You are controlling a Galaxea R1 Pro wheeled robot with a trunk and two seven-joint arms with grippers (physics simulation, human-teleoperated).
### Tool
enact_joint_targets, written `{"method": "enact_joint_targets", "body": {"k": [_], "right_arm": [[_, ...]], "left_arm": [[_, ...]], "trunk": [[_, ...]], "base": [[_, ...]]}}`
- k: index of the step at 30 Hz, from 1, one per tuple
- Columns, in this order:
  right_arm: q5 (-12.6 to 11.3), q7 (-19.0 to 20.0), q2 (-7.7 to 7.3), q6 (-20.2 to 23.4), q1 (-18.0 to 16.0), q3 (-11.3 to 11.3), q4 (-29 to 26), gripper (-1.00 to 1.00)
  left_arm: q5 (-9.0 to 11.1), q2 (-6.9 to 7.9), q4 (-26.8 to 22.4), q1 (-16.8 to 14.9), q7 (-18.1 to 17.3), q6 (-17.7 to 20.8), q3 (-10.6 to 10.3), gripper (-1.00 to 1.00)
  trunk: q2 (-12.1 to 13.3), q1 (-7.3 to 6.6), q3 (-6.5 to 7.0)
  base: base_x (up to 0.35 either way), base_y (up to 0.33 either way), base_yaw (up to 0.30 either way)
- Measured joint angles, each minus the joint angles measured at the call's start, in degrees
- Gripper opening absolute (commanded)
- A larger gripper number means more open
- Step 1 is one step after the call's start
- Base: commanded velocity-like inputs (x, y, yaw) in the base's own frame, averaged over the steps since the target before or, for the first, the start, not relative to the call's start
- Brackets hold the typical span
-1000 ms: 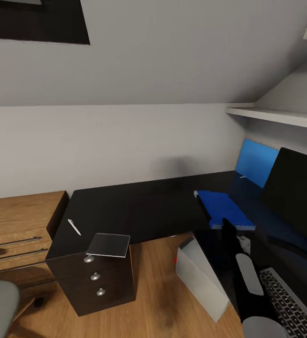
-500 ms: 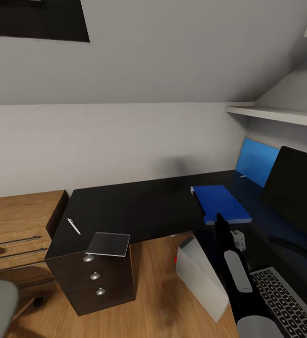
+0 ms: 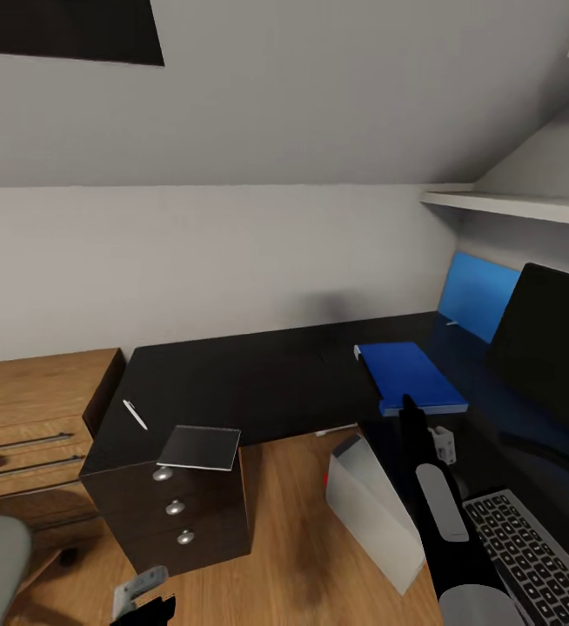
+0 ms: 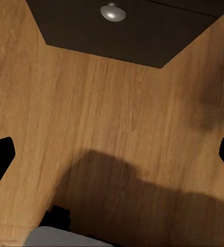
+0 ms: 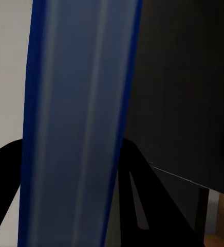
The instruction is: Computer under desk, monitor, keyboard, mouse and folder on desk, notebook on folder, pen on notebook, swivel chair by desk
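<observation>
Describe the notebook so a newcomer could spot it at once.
Find the black L-shaped desk along the wall. At its left end, above the drawers, the notebook overhangs the front edge: a flat dark-grey square, unlike the thin white pen beside it.

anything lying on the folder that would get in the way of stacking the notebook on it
Nothing visible does. The blue folder is held in the right gripper above the desk with a bare top; the notebook sits at the desk's far end over the drawers, pen beside it.

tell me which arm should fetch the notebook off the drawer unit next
Left, probably. Its end effector sits low just in front of the drawer unit bearing the notebook; the right end effector is across the desk at the blue folder.
</observation>
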Motion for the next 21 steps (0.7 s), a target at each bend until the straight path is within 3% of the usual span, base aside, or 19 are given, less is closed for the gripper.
{"method": "enact_joint_targets", "body": {"k": [1,7,11,21], "right_arm": [[-0.1,0.0,0.01,0.0,0.0,0.0,0.0,-1.0],[-0.4,0.0,-0.05,0.1,0.0,-0.2,0.0,-1.0],[-0.4,0.0,-0.04,0.1,0.0,-0.2,0.0,-1.0],[-0.4,0.0,-0.07,0.0,0.0,0.1,0.0,-1.0]], "left_arm": [[0.0,0.06,1.3,0.1,0.0,-0.1,0.0,1.0],[-0.2,0.5,5.6,0.3,0.1,-10.7,0.1,1.0],[-0.4,0.57,8.1,0.3,0.1,-15.0,0.0,1.0],[-0.3,0.59,8.8,0.3,0.2,-16.1,0.0,1.0]], "trunk": [[-0.4,0.22,-0.18],[-2.8,1.54,-1.26],[-4.4,2.42,-1.98],[-8.4,4.61,-3.77]], "base": [[0.0,0.0,0.0],[0.0,0.0,0.0],[0.0,0.0,0.0],[0.0,0.0,0.0]]}}
